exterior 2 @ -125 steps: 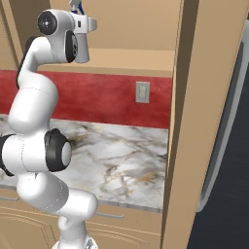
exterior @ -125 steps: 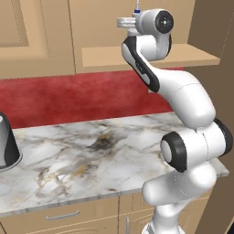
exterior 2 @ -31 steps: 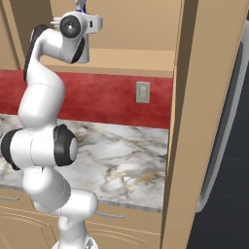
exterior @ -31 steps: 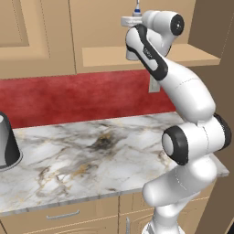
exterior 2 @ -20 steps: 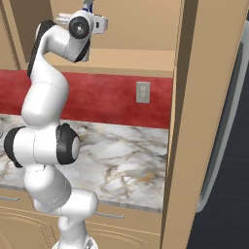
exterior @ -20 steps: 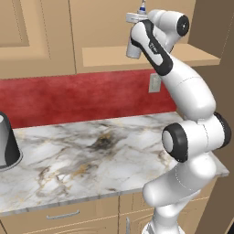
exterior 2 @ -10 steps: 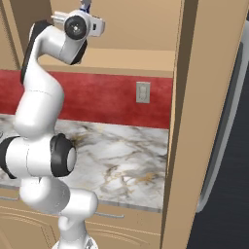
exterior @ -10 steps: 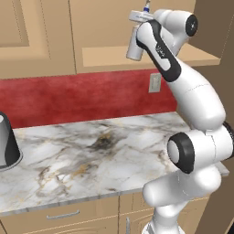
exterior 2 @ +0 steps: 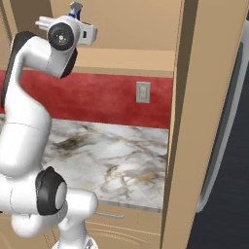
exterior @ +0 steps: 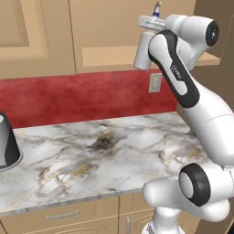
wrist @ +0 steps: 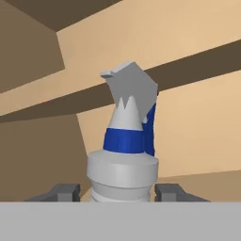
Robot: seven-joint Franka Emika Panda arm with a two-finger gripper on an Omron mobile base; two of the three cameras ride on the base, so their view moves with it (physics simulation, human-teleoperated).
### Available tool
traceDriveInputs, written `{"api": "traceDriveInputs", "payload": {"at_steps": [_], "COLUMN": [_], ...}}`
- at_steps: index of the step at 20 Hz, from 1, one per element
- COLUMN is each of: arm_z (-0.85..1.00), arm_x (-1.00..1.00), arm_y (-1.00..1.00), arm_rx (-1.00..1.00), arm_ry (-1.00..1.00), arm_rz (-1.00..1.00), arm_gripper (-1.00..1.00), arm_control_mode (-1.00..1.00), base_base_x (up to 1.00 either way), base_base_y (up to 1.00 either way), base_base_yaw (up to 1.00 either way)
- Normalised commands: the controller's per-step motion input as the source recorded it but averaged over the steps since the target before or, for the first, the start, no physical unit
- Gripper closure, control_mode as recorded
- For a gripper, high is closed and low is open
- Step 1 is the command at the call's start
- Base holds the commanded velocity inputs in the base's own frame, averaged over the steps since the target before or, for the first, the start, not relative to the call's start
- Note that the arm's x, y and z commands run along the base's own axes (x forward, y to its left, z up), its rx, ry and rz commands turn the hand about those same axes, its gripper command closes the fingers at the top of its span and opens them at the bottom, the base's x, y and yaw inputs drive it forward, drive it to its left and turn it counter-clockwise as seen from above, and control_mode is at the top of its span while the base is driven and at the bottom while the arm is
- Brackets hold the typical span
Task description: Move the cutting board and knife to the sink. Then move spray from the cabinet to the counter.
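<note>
Swung rightward since earlier, hand (wrist: 116,192) grasps one spray (wrist: 125,141) before the cabinet (wrist: 197,108).

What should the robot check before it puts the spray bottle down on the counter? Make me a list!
1. Spray sits between the end effector fingertips: ok, one tip on each side of its neck.
2. Grip tight enough to carry it: ok, the hand is holding it up in the air.
3. Spray off the cabinet ledge: ok, in the left base view it hangs in front of the ledge.
4. Bottle upright: not ok, it leans a little in the left base view.
5. Landing spot on the counter: ok, bare marble lies below the arm.
6. Dark-based grey cylinder out of the way: ok, far off at the counter's left end.
</note>
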Motion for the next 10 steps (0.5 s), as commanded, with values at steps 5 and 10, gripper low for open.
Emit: {"api": "traceDriveInputs", "payload": {"at_steps": [5, 10], "arm_z": [-0.54, -0.97], "arm_x": [-1.00, -0.90], "arm_y": [0.01, 0.24], "arm_rx": [-0.01, -0.10], "arm_ry": [0.01, 0.05], "arm_rz": [0.02, 0.10], "arm_gripper": [1.00, 1.00], "arm_control_mode": [-1.00, -1.00], "base_base_x": [0.00, 0.00], "base_base_y": [0.00, 0.00], "base_base_yaw": [0.00, 0.00]}}
